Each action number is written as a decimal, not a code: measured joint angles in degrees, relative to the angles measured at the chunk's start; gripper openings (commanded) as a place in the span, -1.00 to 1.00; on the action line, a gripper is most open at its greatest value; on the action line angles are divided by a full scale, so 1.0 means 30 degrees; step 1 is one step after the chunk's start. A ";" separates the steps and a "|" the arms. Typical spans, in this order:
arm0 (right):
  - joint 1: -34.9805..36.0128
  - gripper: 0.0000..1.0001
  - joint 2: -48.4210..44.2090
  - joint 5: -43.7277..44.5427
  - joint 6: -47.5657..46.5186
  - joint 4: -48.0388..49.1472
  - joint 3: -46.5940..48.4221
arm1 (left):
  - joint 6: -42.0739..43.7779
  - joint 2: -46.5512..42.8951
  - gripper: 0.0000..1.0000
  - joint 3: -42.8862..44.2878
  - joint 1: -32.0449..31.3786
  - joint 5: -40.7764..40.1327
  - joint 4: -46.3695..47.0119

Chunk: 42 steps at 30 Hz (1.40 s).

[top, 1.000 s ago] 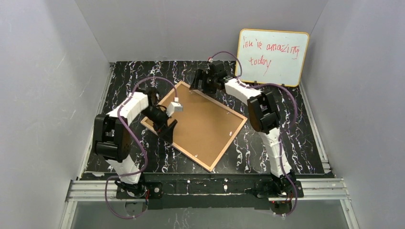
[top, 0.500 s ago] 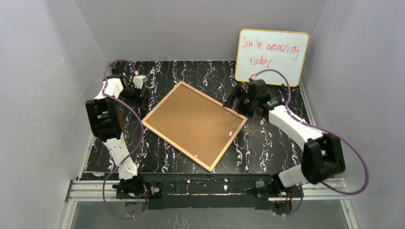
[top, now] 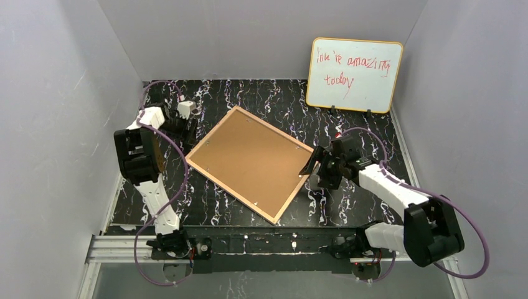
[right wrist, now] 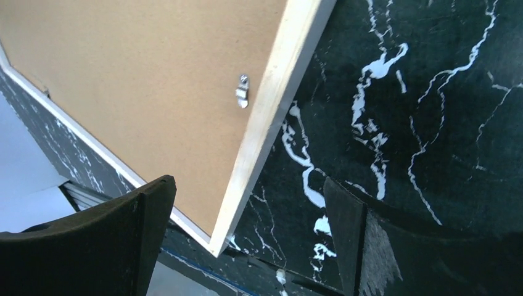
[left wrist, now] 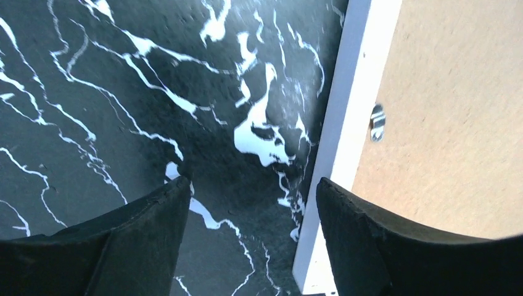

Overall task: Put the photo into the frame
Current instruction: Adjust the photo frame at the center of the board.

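1. The tabletop is black with white marble veining and carries all items.

2. The frame lies flat near the centre of the tabletop, back side up and rotated, so that its corners point toward the walls and the arm bases. A plain brown backing board fills the frame opening.

3. A whiteboard with an orange rim and red writing stands upright at the far right of the tabletop, against the rear wall and well apart from the frame.

4. The left arm reaches to the far left of the tabletop. The right arm extends toward the right corner of the frame.

5. The left end effector is released. Its fingers stand apart over bare tabletop, with one finger just beside the white frame edge. Nothing sits between them.

6. The right end effector is released and fully spread. The wooden frame edge runs across the gap between its fingers. Contact cannot be determined.

7. A small metal retaining clip sits on the backing board at the frame edge nearest the left end effector. A second clip sits at the edge nearest the right end effector.
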 measured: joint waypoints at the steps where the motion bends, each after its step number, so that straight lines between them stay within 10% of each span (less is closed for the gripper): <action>1: -0.0153 0.97 0.0328 -0.0204 -0.0015 0.0240 -0.0138 | 0.0401 -0.0204 0.44 -0.0299 -0.0007 0.0153 -0.0117; 21: -0.3789 0.97 0.6433 -0.1479 -0.1596 0.3592 0.3038 | 0.9996 -0.4036 0.39 -0.6768 -0.0525 0.3133 -0.8983; 29: -0.3840 0.82 0.6455 -0.0138 -0.2455 0.2681 0.6054 | 1.0397 -0.2652 0.32 -0.4422 0.0816 0.3942 -1.1584; 42: 0.3825 0.46 1.1599 -0.1333 -0.0619 0.6040 1.1271 | 0.4838 0.1785 -0.37 -0.1370 0.0699 0.7628 -0.9755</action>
